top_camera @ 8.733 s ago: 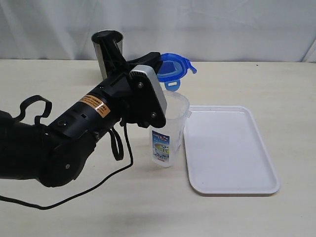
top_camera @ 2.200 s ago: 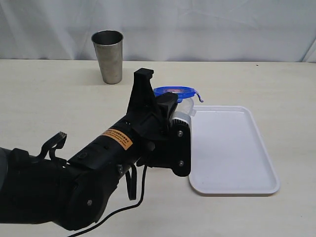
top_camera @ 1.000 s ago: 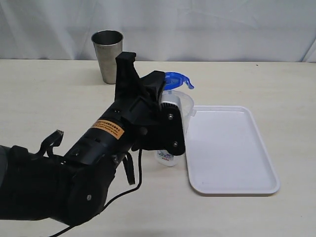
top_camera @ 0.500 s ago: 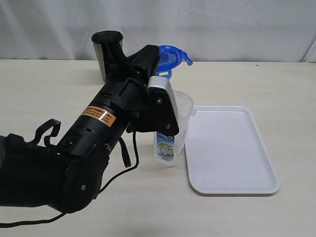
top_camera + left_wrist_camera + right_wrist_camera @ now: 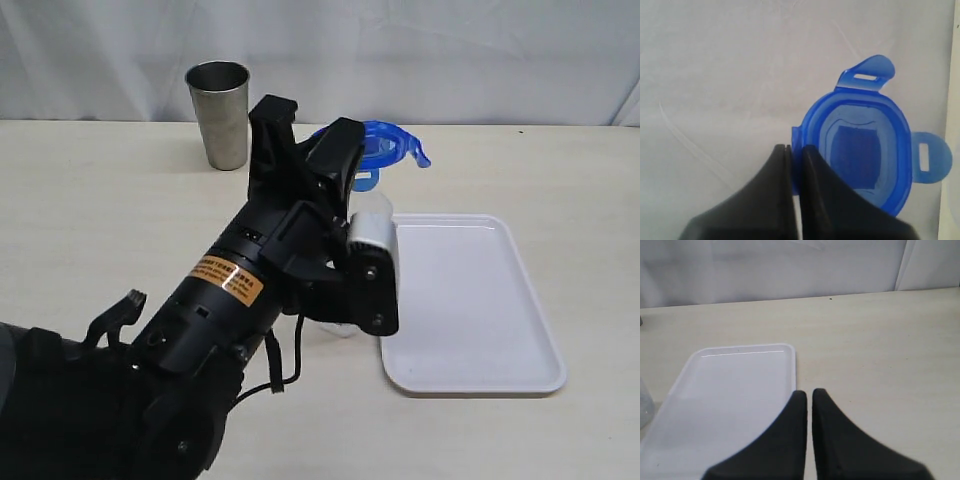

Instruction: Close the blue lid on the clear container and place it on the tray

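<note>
exterior view: the left gripper (image 5: pixel 338 150) is clamped on one edge of the blue lid (image 5: pixel 380 143) and holds it in the air, tilted, above the clear container (image 5: pixel 372 207). the black left arm (image 5: pixel 230 290) hides most of the container, so i cannot tell whether the lid's lowest tab touches its rim. the container stands on the table (image 5: pixel 90 200), just beside the left long side of the tray (image 5: pixel 470 300) and not on it. a steel cup (image 5: pixel 220 113) stands well apart at the back.

left wrist view: the left gripper (image 5: pixel 794 150) has its jaws nearly together, pinching the lid (image 5: pixel 860 145) at its rim. two snap tabs (image 5: pixel 867 75) stick outward. a white curtain (image 5: pixel 715 75) fills the background.

right wrist view: the right gripper (image 5: pixel 807 395) is closed with nothing between its jaws, hanging over the table (image 5: pixel 880 350) at the tray's (image 5: pixel 735 385) edge. a sliver of the container (image 5: pixel 643 407) shows beside the tray.
</note>
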### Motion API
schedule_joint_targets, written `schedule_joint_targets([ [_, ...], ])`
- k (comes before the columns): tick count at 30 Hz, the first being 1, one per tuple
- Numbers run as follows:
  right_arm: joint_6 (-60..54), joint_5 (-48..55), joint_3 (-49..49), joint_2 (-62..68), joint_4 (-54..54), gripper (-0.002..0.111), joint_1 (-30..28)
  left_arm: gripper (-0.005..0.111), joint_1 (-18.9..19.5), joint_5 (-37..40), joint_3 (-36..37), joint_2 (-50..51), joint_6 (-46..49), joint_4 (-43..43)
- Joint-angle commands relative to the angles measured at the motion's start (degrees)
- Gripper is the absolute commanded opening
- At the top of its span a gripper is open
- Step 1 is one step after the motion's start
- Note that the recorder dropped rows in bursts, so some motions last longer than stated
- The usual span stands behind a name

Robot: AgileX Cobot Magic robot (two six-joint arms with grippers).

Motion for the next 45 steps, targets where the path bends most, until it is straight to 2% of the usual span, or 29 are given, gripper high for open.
schedule_joint_targets([
  [1,-0.03,-0.19,0.09,-0.22,-0.07,0.004,0.07,0.000,-0.18,-0.89,1.34,-0.22,0.16,2.34],
  [5,-0.03,-0.19,0.09,-0.22,-0.07,0.004,0.07,0.000,5.30,-0.89,1.24,-0.22,-6.42,4.43],
  [10,-0.03,-0.19,0.09,-0.22,-0.07,0.004,0.07,0.000,6.84,-0.89,1.11,-0.22,-13.19,5.86],
  [16,-0.03,-0.19,0.09,-0.22,-0.07,0.004,0.07,0.000,9.18,-0.89,1.11,-0.22,-13.66,6.04],
  [22,-0.03,-0.19,0.09,-0.22,-0.07,0.004,0.07,0.000,6.21,-0.89,1.94,-0.22,-7.24,5.34],
  [26,-0.03,-0.19,0.09,-0.22,-0.07,0.004,0.07,0.000,5.00,-0.89,2.10,-0.22,-6.66,5.70],
  [36,-0.03,-0.19,0.09,-0.22,-0.07,0.004,0.07,0.000,6.00,-0.89,1.90,-0.22,-9.46,7.27],
  [45,-0.03,-0.19,0.09,-0.22,-0.07,0.004,0.07,0.000,10.54,-0.89,-0.71,-0.22,-12.04,7.37],
])
